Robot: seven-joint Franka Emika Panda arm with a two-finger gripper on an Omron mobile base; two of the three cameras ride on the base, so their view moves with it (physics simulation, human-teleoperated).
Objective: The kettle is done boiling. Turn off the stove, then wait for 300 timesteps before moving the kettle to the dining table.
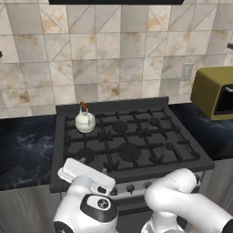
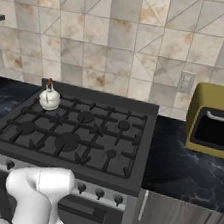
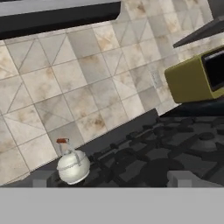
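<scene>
The small white-silver kettle (image 1: 85,121) (image 2: 50,98) (image 3: 73,166), with its thin red-orange handle, stands upright on the back left burner of the black six-burner stove (image 1: 129,141) (image 2: 75,134). Dark knobs (image 2: 98,193) (image 1: 131,187) run along the stove's grey front. My gripper (image 3: 110,179) is open, and nothing sits between its widely spaced fingertips (image 3: 42,178). In the left base view the white hand (image 1: 85,175) hovers low over the stove's front left corner, well short of the kettle. The hand view looks across the grates toward the back wall. The dining table is out of view.
An olive-yellow toaster oven (image 1: 215,93) (image 2: 215,121) (image 3: 196,79) stands on the black marble counter (image 2: 186,170) to the right of the stove. Another marble counter (image 1: 25,145) lies to the left. The tiled wall carries an outlet (image 1: 186,71), and a dark hood (image 3: 57,19) hangs above.
</scene>
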